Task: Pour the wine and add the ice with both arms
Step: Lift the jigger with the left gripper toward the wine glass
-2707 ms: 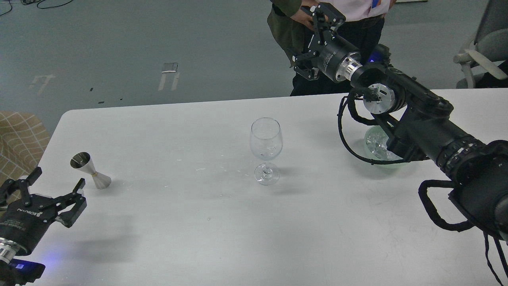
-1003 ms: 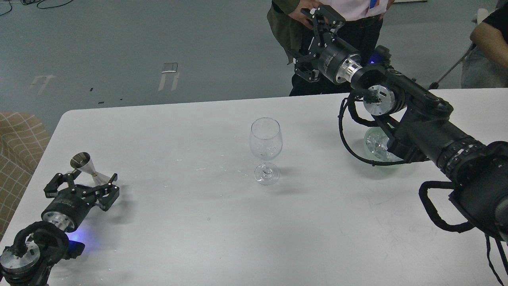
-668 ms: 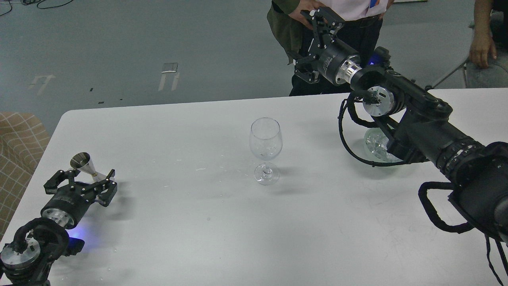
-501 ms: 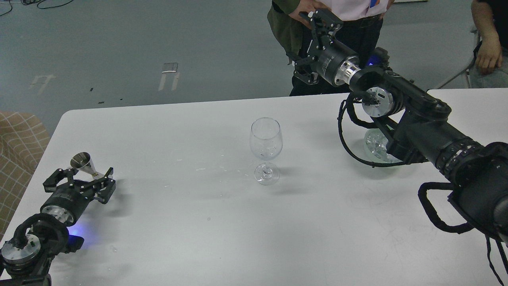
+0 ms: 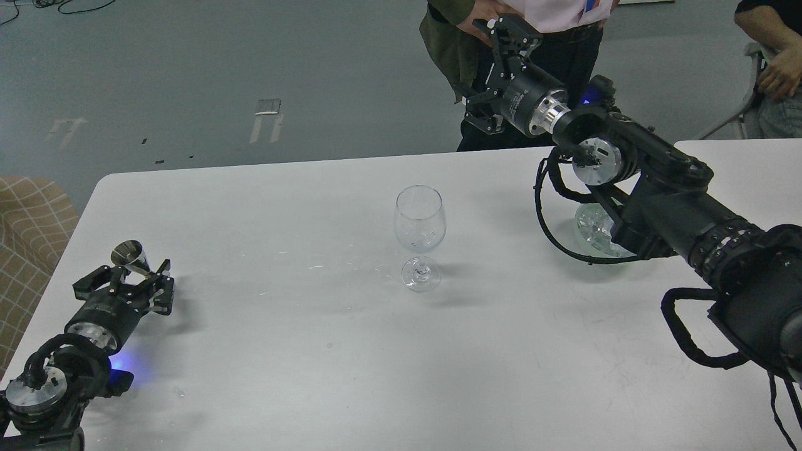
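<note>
An empty clear wine glass (image 5: 420, 230) stands upright at the middle of the white table (image 5: 301, 351). A small steel jigger (image 5: 130, 255) stands near the table's left edge. My left gripper (image 5: 133, 277) lies low on the table with its jaws open on either side of the jigger's waist, hiding its lower half. A clear bowl of ice (image 5: 594, 227) sits at the right, half hidden behind my right arm. My right gripper (image 5: 479, 66) is raised beyond the table's far edge, open and empty.
A person (image 5: 564, 12) stands just past the far edge, close to my right gripper. Another person (image 5: 774, 69) sits at the far right. A tan checked seat (image 5: 28, 213) is beside the table's left edge.
My left arm has reached forward along the table and set its jaws around the jigger, and the jaws have narrowed by about half. My right gripper has barely shifted.
</note>
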